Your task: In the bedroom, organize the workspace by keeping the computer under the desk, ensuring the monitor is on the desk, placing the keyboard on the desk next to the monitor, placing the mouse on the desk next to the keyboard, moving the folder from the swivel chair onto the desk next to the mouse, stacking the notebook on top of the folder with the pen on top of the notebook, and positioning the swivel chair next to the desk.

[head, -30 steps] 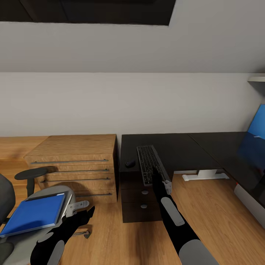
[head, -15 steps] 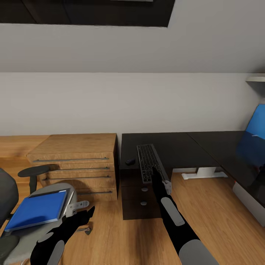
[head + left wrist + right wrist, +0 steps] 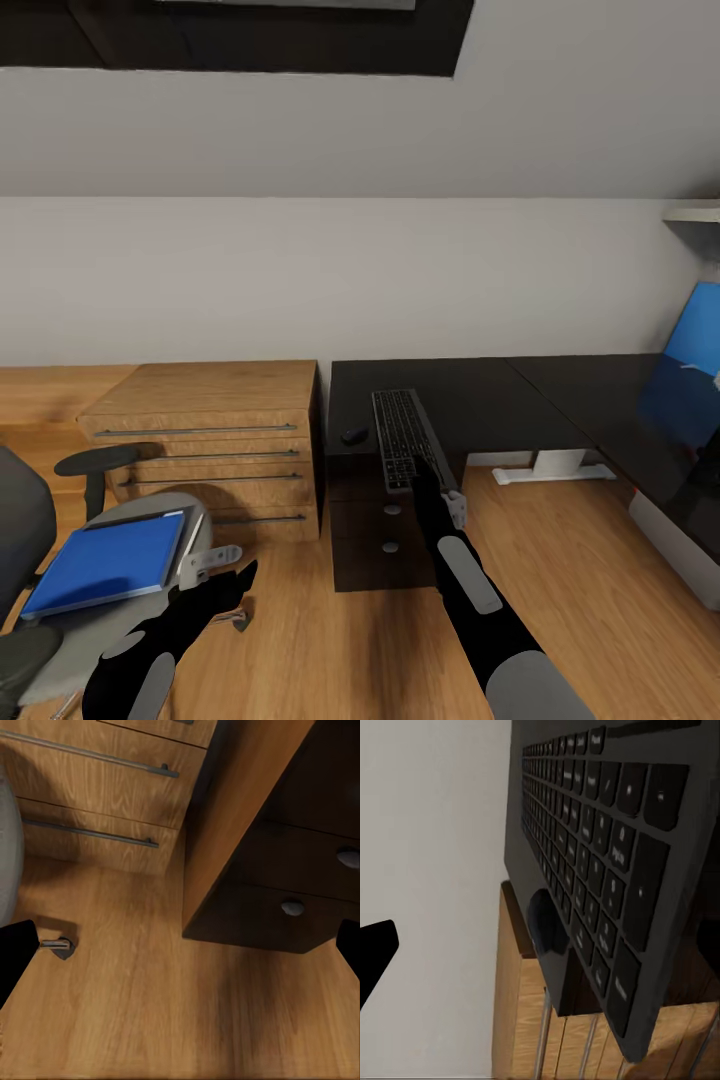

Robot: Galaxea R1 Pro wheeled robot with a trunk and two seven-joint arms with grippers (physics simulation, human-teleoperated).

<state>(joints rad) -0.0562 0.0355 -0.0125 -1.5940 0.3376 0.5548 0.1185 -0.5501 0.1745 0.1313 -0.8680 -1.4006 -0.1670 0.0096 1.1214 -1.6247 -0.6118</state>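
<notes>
Your right hand (image 3: 432,478) sits at the near end of the slim silver-grey keyboard with black keys (image 3: 404,438), which lies on the black-topped bench (image 3: 480,400) beside a small black mouse (image 3: 353,436). That hand is open, not gripping. Your left hand (image 3: 238,580) hangs spread apart by the grey swivel chair (image 3: 130,590), likely readied for the bright blue folder (image 3: 105,563) on its seat.

keyboard (image 3: 607,870) key legends blurred, no readable text

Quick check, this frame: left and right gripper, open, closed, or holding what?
Left gripper: open, empty, over the wood floor.
Right gripper: open, empty, by the slim silver-grey keyboard with black keys, at its near end.
</notes>
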